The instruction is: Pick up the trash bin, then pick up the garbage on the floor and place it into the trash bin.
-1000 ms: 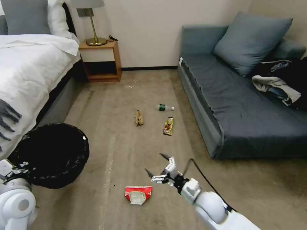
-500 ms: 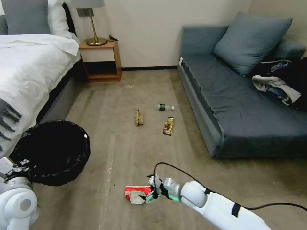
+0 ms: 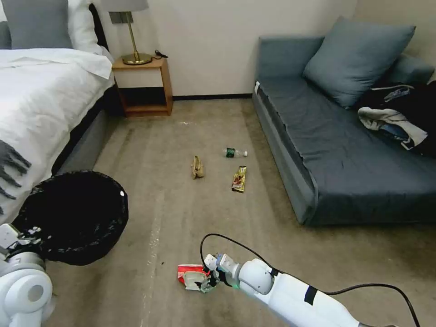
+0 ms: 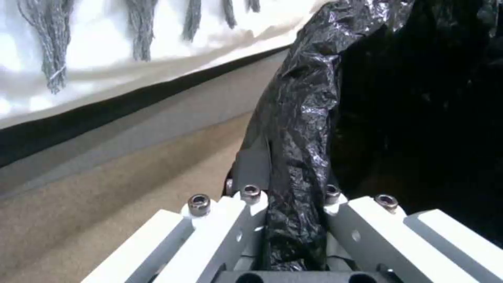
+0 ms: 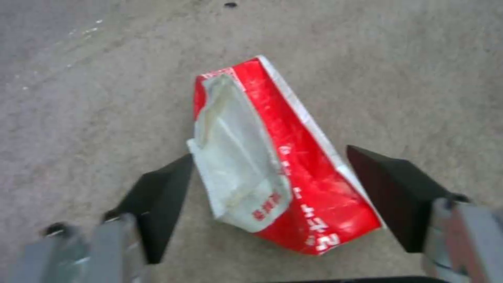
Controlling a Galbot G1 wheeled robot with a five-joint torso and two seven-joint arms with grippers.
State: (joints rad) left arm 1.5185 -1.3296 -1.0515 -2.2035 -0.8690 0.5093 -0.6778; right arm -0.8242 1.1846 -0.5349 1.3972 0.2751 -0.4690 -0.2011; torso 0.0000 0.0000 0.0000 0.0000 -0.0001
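From the head view, the trash bin (image 3: 75,217) sits low at the robot's left, beside the bed (image 3: 41,104), its wide mouth lined with a crinkly black bag whose inside looks dark, with no contents to be made out. The left tool (image 3: 20,243) is at the bin's near rim. On the carpet in front, the red-and-white packet (image 3: 193,274) lies flat, and the right tool (image 3: 210,279) is down at its right edge. Farther off, well apart from the packet, lie the tan paper bag (image 3: 197,167), the snack wrapper (image 3: 239,178) and the small bottle (image 3: 235,152), all near the sofa (image 3: 345,150). In the left wrist view, the left tool (image 4: 293,220) is pinching a fold of the black bag at the trash bin (image 4: 309,118) rim, the plastic squeezed between its white fingers (image 4: 220,232); the bin's interior beyond is dark. In the right wrist view, the right tool (image 5: 272,196) is spread wide, its two black fingertips (image 5: 162,196) standing either side of the red-and-white packet (image 5: 293,173) on the floor, one just beside its pale torn flap, the other close to its red edge.
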